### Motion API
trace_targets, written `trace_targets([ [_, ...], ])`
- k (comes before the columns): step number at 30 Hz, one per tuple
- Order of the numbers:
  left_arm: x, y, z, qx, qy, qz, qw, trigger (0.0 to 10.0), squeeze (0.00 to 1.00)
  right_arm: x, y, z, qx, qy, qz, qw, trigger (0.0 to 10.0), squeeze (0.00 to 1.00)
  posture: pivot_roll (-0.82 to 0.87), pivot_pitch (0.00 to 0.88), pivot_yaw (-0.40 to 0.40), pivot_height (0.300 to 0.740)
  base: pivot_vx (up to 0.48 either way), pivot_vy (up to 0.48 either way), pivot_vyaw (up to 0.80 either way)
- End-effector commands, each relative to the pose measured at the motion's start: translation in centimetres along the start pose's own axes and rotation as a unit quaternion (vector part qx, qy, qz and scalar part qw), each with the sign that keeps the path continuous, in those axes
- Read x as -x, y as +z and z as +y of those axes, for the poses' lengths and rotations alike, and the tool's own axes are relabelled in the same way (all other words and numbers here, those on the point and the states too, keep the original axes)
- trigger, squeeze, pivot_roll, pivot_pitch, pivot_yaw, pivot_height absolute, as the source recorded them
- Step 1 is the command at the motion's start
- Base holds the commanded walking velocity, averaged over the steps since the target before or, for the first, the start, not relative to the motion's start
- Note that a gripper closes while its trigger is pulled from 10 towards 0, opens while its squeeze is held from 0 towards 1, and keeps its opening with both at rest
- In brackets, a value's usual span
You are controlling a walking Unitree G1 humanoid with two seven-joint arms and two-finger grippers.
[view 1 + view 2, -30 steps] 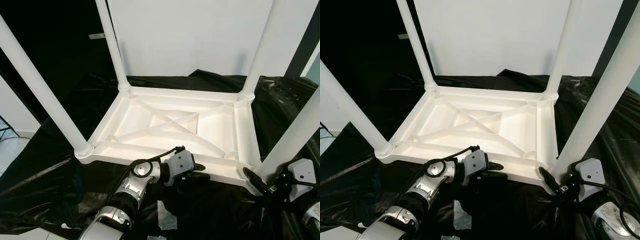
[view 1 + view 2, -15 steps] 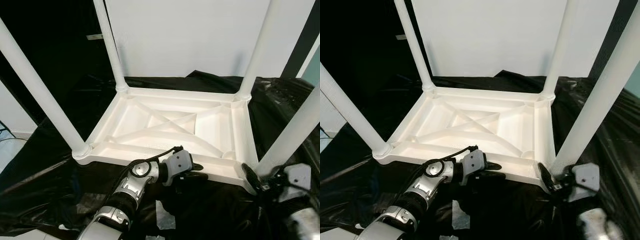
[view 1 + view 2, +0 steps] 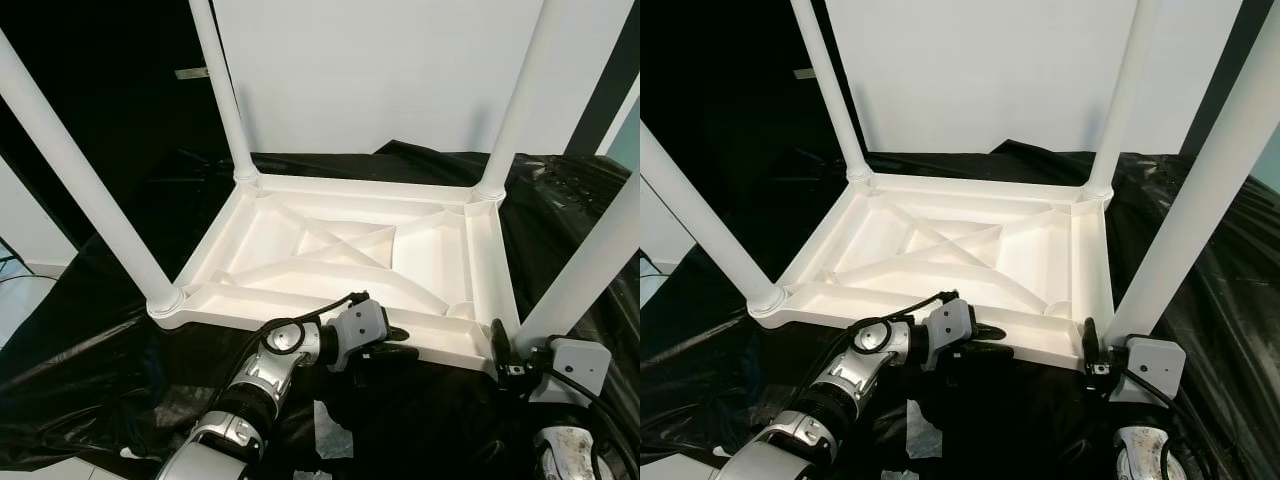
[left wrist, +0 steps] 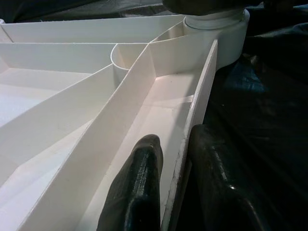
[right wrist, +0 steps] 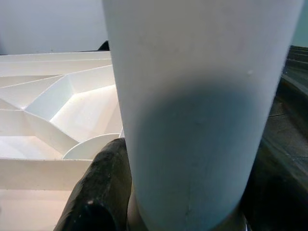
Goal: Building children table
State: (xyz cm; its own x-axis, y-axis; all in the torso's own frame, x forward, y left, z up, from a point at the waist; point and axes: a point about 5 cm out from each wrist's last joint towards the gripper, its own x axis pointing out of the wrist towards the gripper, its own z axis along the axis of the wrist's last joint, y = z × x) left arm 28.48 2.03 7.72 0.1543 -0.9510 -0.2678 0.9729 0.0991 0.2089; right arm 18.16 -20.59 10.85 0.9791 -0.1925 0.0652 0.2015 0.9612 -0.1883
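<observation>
I see the white children table lying upside down on black plastic sheeting, with its ribbed underside facing up and its four round legs standing up from the corners. I take this table as the landmark. My left tool is at the near long edge of the table, about the middle of that edge, and it grips the rim: in the left wrist view one black finger lies inside the rim, on the underside, and the other finger lies outside it, over the sheeting, so the thin wall is pinched between them. My right tool is at the near right corner of the table, at the foot of the near right leg. In the right wrist view this leg stands between the fingers, with one black finger pressed against its side close to the socket, so this tool holds the leg. The near left leg and the two far legs sit in their corner sockets. Behind the table there is a white wall. A small scrap of clear plastic lies on the sheeting, just in front of the near edge of the table, below my left arm.
</observation>
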Motion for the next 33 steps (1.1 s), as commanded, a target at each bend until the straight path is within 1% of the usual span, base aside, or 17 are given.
trace_targets([
  [1,-0.1,-2.9,-1.1,0.054,0.080,0.052,0.994,10.0,0.00,0.1,-1.2,0.3,0.009,0.004,0.033,0.999,10.0,0.00,-0.14,0.000,0.046,0.740,0.000,0.000,0.00],
  [2,-0.1,-2.9,-1.1,0.054,0.080,0.052,0.994,10.0,0.00,0.1,-1.2,0.3,0.009,0.004,0.033,0.999,10.0,0.00,-0.14,0.000,0.046,0.740,0.000,0.000,0.00],
  [3,-0.1,-2.9,-1.0,0.054,0.081,0.052,0.994,10.0,0.00,-0.4,-1.1,0.1,0.004,0.024,0.029,0.999,10.0,1.00,-0.14,0.000,0.046,0.740,0.000,0.000,0.00],
  [4,-0.1,-2.9,-1.0,0.054,0.081,0.052,0.994,10.0,0.00,-0.4,-1.1,0.1,0.004,0.024,0.029,0.999,10.0,1.00,-0.14,0.000,0.046,0.740,0.000,0.000,0.00],
  [5,-0.1,-2.8,-1.0,0.054,0.081,0.051,0.994,10.0,0.00,-0.8,-0.9,0.0,0.003,0.053,0.023,0.998,10.0,1.00,-0.14,0.000,0.046,0.740,0.000,0.000,0.00],
  [6,-0.1,-2.8,-1.1,0.053,0.081,0.051,0.994,10.0,0.00,-1.2,-0.6,-0.2,0.002,0.093,0.016,0.996,10.0,0.00,-0.14,0.000,0.047,0.740,0.000,0.000,0.00],
  [7,-0.1,-2.8,-1.1,0.053,0.081,0.051,0.994,10.0,0.00,-1.4,-0.2,-0.4,0.009,0.131,0.005,0.991,10.0,0.00,-0.14,0.000,0.046,0.740,0.000,0.000,0.00],
  [8,-0.1,-2.8,-1.1,0.053,0.081,0.051,0.994,10.0,0.00,-1.4,-0.2,-0.4,0.009,0.131,0.005,0.991,10.0,0.00,-0.14,0.000,0.046,0.740,0.000,0.000,0.00],
  [10,0.0,-2.9,-1.1,0.053,0.081,0.051,0.994,10.0,0.00,-1.5,0.5,-0.9,0.023,0.180,-0.011,0.983,10.0,0.00,-0.13,0.000,0.043,0.740,0.000,0.000,0.00],
  [12,0.2,-3.0,-1.0,0.055,0.083,0.052,0.994,10.0,0.00,-1.7,1.0,-1.8,0.024,0.211,-0.006,0.977,10.0,0.00,-0.13,0.000,0.043,0.740,0.000,0.000,0.00],
  [16,0.2,-3.1,-1.0,0.055,0.084,0.054,0.993,10.0,0.00,-1.7,1.1,-2.1,0.022,0.232,0.003,0.972,10.0,0.00,-0.13,0.000,0.042,0.740,0.000,0.000,0.00],
  [21,0.2,-3.1,-1.2,0.056,0.084,0.053,0.994,10.0,0.00,-1.3,0.9,-2.0,0.029,0.272,0.012,0.962,10.0,0.00,-0.13,0.000,0.042,0.740,0.000,0.000,0.00],
  [22,0.2,-3.1,-1.2,0.056,0.084,0.053,0.994,10.0,0.00,-1.3,1.0,-2.0,0.026,0.276,0.011,0.961,4.5,0.00,-0.13,0.000,0.042,0.740,0.000,0.000,0.00],
  [23,0.2,-3.1,-1.2,0.056,0.084,0.053,0.994,10.0,0.00,-1.3,1.0,-2.0,0.024,0.278,0.010,0.960,4.5,0.00,-0.13,0.000,0.043,0.740,0.000,0.000,0.00],
  [24,0.2,-3.1,-1.2,0.056,0.083,0.053,0.994,10.0,0.00,-1.3,1.0,-2.0,0.022,0.281,0.009,0.959,0.0,0.00,-0.13,0.000,0.045,0.740,0.000,0.000,0.00],
  [30,0.3,-3.2,-1.3,0.056,0.081,0.054,0.994,10.0,0.00,-0.9,0.7,-1.8,0.013,0.288,0.017,0.957,0.0,0.00,-0.13,0.000,0.044,0.740,0.000,0.000,0.00],
  [33,0.3,-3.2,-1.3,0.056,0.081,0.055,0.994,10.0,0.00,-0.5,0.3,-1.5,0.000,0.273,0.019,0.962,0.0,0.00,-0.13,0.000,0.040,0.740,0.000,0.000,0.00],
])
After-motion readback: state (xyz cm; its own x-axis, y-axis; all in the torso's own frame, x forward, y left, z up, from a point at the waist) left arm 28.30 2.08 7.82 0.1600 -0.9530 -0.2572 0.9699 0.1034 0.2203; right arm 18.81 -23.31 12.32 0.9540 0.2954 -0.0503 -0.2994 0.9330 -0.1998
